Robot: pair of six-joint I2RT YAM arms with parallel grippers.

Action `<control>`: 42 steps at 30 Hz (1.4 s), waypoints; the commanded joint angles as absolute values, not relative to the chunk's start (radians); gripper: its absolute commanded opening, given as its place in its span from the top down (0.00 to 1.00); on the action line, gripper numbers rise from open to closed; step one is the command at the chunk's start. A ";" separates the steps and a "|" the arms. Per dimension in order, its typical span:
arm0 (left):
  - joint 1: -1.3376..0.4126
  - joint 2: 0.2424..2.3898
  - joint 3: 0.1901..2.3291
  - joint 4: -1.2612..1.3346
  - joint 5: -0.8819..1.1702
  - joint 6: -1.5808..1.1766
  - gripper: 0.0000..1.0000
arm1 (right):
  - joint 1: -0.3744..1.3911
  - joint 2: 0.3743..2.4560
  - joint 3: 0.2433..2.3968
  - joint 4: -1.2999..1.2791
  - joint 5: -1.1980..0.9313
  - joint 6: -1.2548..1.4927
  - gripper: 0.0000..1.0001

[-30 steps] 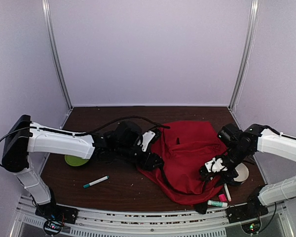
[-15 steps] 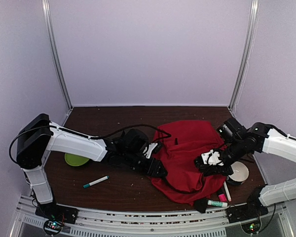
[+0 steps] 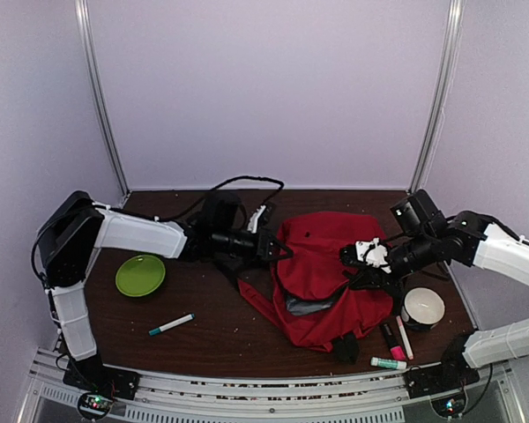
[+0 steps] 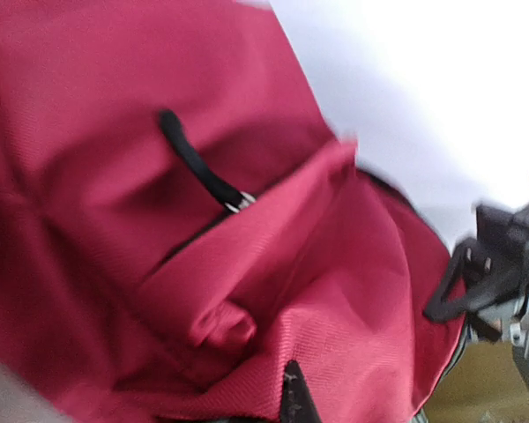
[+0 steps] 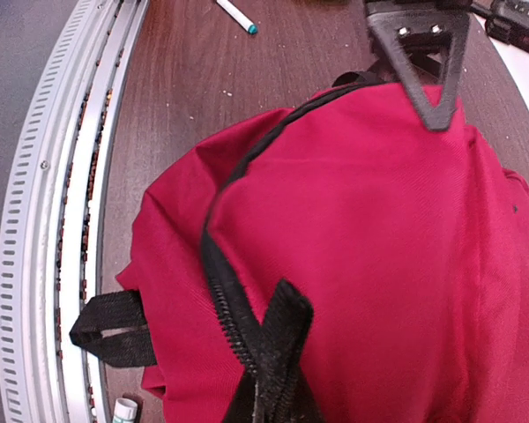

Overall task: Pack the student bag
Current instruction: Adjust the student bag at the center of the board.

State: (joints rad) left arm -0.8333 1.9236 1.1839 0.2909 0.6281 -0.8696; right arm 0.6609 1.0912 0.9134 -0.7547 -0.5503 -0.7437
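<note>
I see pale lilac walls [image 3: 264,88] across the upper frame, two metal posts [image 3: 100,97], and a dark brown table [image 3: 220,330] below.

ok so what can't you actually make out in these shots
- Inside of the bag: top view, folded fabric covers all but a grey sliver.
- Left gripper, its hold: left wrist view blurred, one finger showing.
- Right gripper, second finger: right wrist view, hidden by fabric.
- Green-capped tube, its label: top view, too small.
</note>
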 commanded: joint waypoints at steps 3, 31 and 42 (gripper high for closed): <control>-0.668 1.821 1.301 0.194 0.512 -0.713 1.00 | 0.649 1.102 0.968 -0.665 -0.657 -0.718 1.00; -0.870 1.543 1.030 -0.087 0.314 -0.275 0.50 | 0.560 1.018 0.851 -0.992 -0.548 -0.942 0.39; -1.224 1.684 1.221 0.012 0.107 0.001 0.60 | 0.550 1.070 0.822 -0.925 -0.587 -0.928 0.74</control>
